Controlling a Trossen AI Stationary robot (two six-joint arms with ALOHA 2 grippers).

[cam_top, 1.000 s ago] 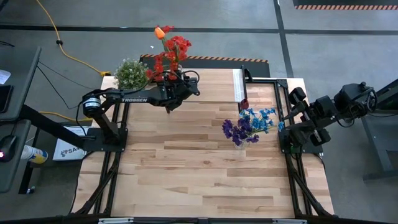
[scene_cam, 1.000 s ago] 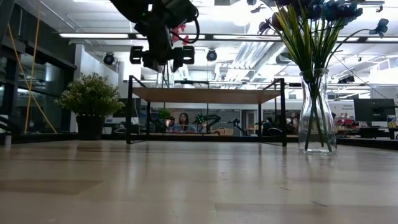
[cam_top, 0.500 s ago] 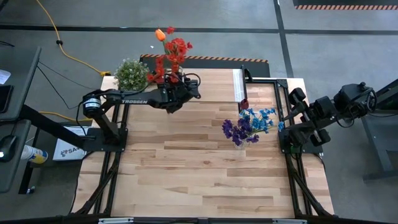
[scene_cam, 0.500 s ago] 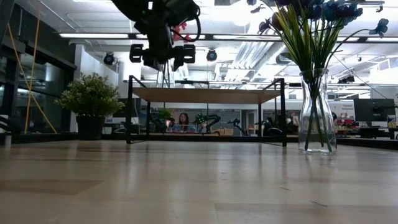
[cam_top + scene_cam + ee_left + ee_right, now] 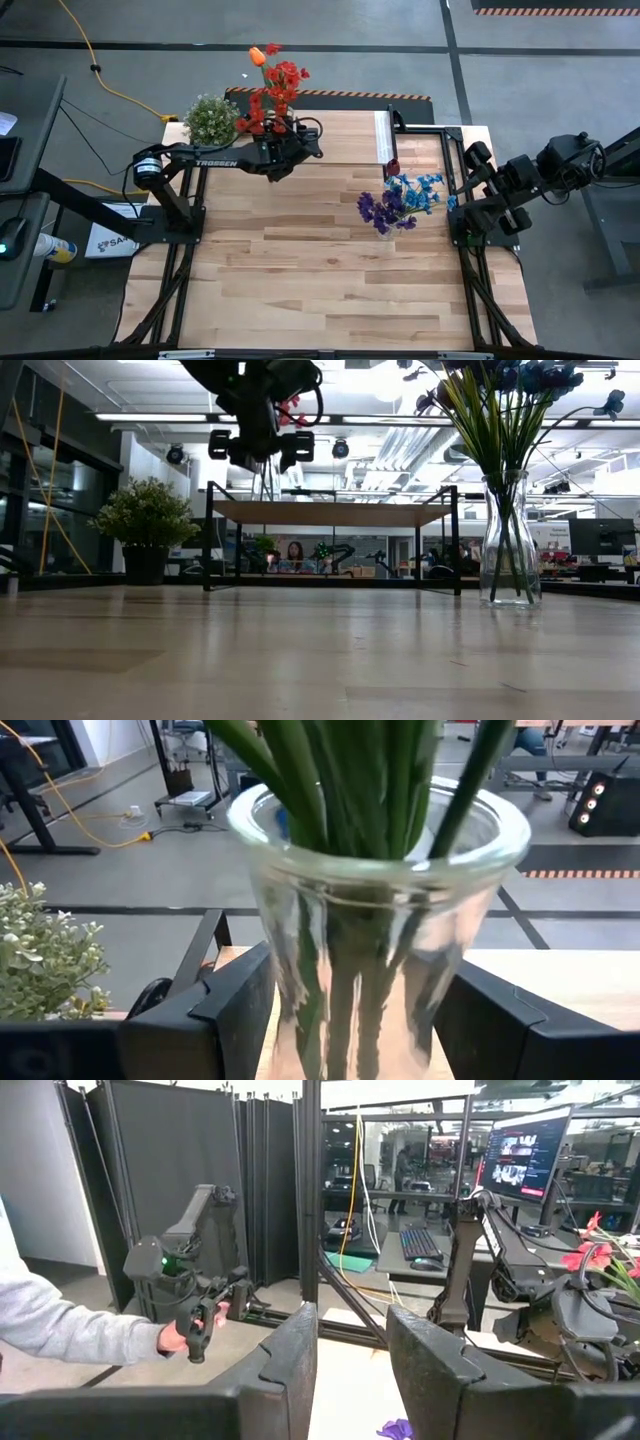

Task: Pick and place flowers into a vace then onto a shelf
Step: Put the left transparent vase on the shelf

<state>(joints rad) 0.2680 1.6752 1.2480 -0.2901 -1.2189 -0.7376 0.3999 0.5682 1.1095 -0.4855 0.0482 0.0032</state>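
While my left pincer (image 5: 283, 152) hangs above the shelf (image 5: 330, 512) at the far edge of the table (image 5: 330, 270), its two fingers (image 5: 235, 1010) stand apart on either side of a clear glass vase (image 5: 375, 920), and I cannot tell whether they press the glass. Green stems fill that vase, and in the high view the red flowers (image 5: 275, 95) with the orange tulip (image 5: 257, 53) spread out beyond the table's far edge. Just beside them, at the far left corner, stands the bushy potted plant (image 5: 210, 118). A second vase (image 5: 510, 540) rests on the table nearer my right side, holding the purple and blue flowers (image 5: 400, 200), with a dark red rosebud (image 5: 392, 166) close by. My right pincer (image 5: 462, 200) waits above the table's right side with its fingers (image 5: 290, 1365) somewhat apart and nothing between them. Beyond it, a person's hand (image 5: 195, 1335) in a grey sleeve grips a handle
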